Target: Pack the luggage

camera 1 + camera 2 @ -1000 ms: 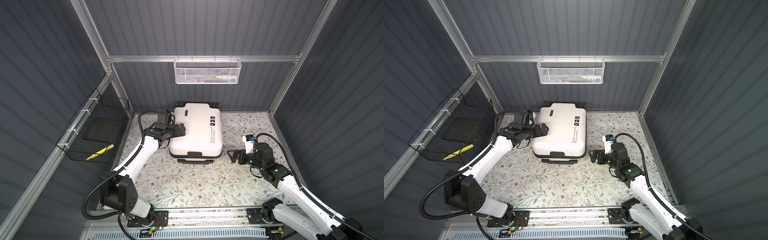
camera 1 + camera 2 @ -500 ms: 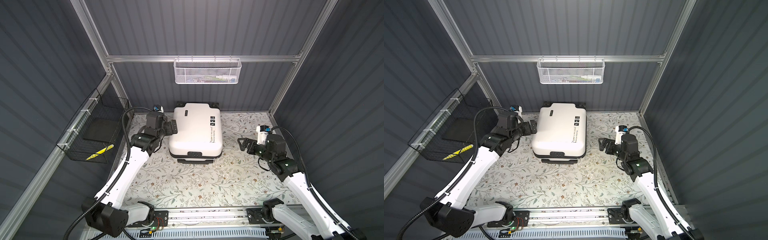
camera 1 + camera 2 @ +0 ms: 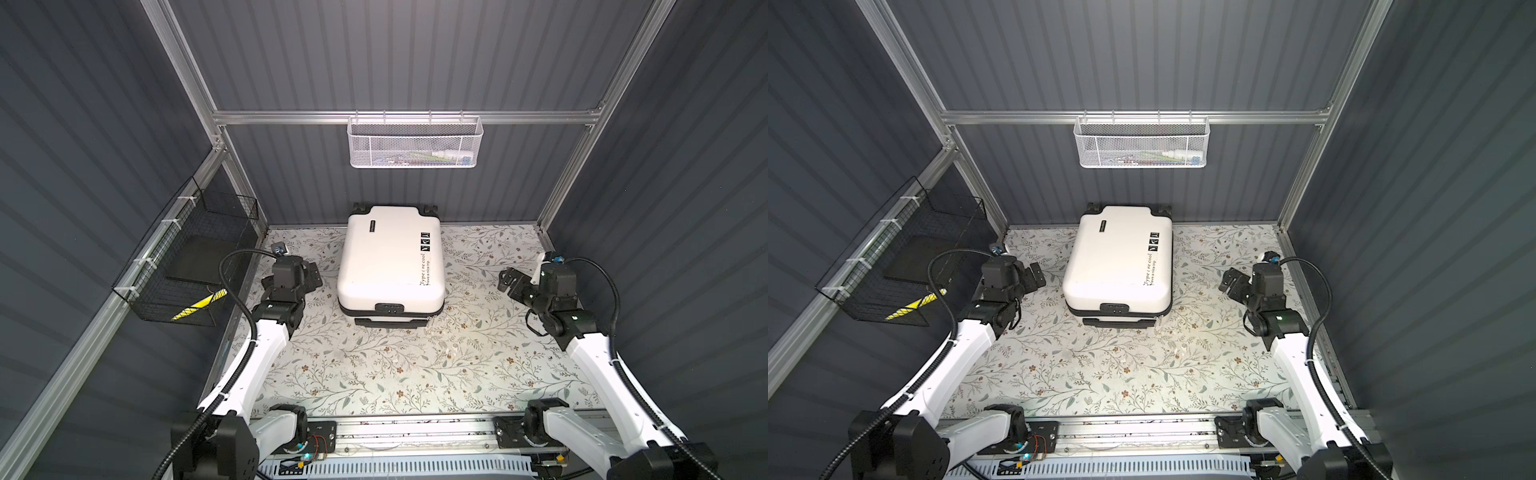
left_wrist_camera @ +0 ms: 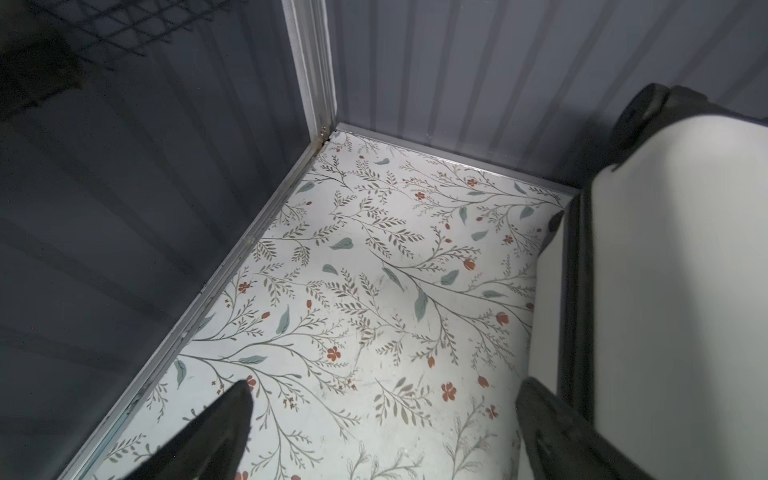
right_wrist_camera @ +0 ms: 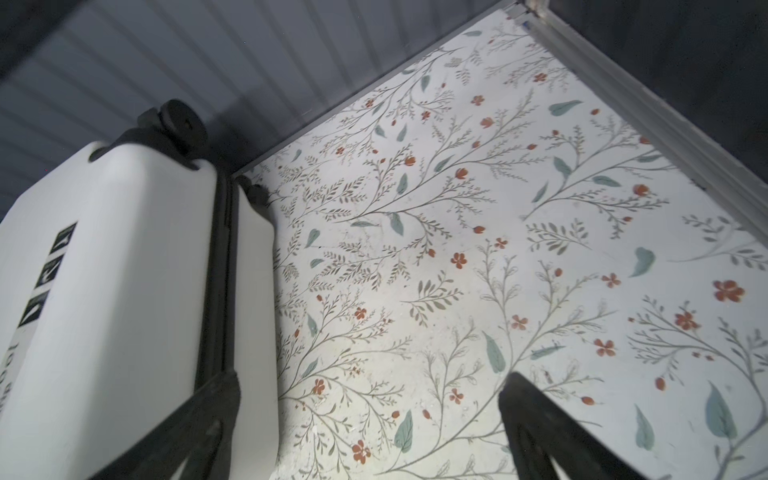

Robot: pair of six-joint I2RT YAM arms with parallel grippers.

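The flower-patterned table (image 3: 374, 365) carries just one thing, the luggage (image 3: 390, 253), which lies flat and zipped shut between the two tools. Its long axis runs front to back. The wheels point at the back wall, away from both tools, and the handle end faces the arms' bases. The printed lettering runs along the edge nearer the right tool.

The left tool (image 3: 313, 276) hangs over the table just beside the luggage's left flank, with a strip of bare table between them in both top views. Its jaws are spread wide and hold nothing. In the left wrist view the white shell (image 4: 681, 291) fills the space past one finger (image 4: 552, 432).

The right tool (image 3: 509, 280) hovers further off on the other side, well apart from the luggage. It too gapes fully and is empty, with nothing but the table's pattern between its fingers (image 5: 536, 415).
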